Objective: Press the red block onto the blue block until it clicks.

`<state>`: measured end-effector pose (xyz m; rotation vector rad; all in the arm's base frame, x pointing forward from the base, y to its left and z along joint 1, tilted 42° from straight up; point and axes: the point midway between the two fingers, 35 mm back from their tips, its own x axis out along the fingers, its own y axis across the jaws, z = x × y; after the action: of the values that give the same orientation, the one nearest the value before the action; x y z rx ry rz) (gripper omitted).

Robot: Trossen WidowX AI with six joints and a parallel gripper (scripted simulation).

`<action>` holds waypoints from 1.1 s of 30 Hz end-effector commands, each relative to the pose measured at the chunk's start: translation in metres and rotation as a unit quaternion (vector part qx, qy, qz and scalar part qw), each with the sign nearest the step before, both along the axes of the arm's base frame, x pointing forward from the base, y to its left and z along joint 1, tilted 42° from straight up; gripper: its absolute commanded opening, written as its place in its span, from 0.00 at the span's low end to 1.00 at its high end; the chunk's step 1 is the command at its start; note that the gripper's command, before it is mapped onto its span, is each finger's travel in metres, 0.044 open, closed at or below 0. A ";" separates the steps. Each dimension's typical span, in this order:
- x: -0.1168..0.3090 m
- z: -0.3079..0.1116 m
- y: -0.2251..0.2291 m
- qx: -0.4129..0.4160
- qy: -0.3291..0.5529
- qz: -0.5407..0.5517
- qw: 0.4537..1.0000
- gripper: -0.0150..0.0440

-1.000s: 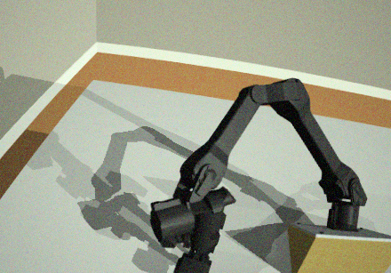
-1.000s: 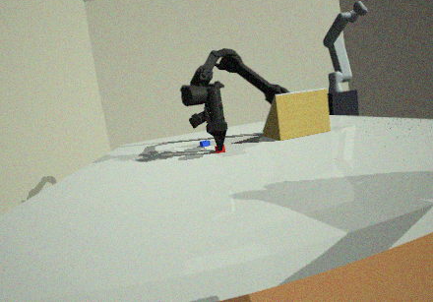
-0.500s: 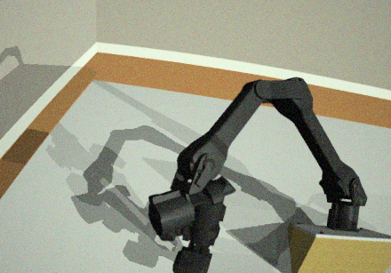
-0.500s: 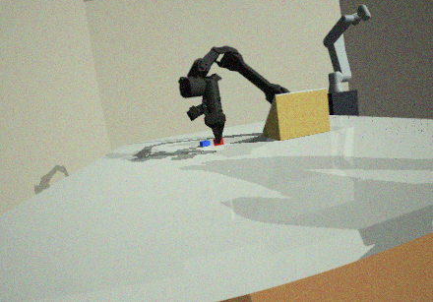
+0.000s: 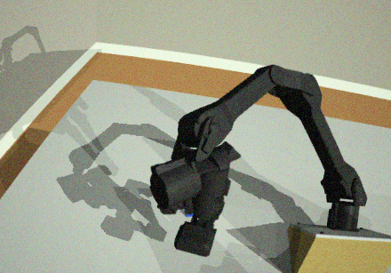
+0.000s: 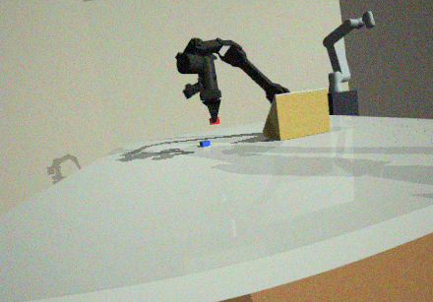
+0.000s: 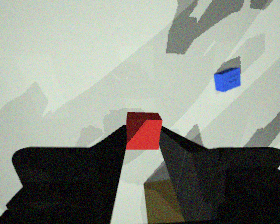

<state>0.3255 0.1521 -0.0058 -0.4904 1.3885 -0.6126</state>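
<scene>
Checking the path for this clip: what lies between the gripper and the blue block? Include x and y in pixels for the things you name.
Only the held red block (image 6: 215,121) (image 7: 144,134) at the fingertips; below it, open air separates gripper (image 6: 214,120) (image 7: 142,129) and blue block (image 6: 205,144) (image 7: 227,80), as the exterior view shows.

From where I stand, one block (image 5: 189,215) (image 6: 205,144) (image 7: 227,80) lies on the tabletop (image 6: 162,218); the other (image 6: 215,121) (image 7: 144,132) sits above it, between the jaws (image 6: 214,119); the arm's wedge-shaped stand (image 5: 351,255) (image 6: 304,115) is to their right; a second arm (image 6: 338,58) stands behind that.
</scene>
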 end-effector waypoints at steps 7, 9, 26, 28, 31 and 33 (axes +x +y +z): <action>-0.001 0.022 0.010 0.006 -0.004 0.003 1.000 0.25; 0.003 0.025 0.002 0.006 0.004 0.011 1.000 0.25; 0.031 0.055 -0.070 0.002 0.070 0.091 0.993 0.25; 0.033 0.058 -0.079 0.001 0.078 0.100 0.992 0.25; 0.035 0.063 -0.092 -0.002 0.088 0.112 0.990 0.25; 0.037 0.067 -0.101 -0.004 0.096 0.121 0.988 0.25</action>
<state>0.3601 0.0616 0.0527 -0.7056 1.4847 -0.4010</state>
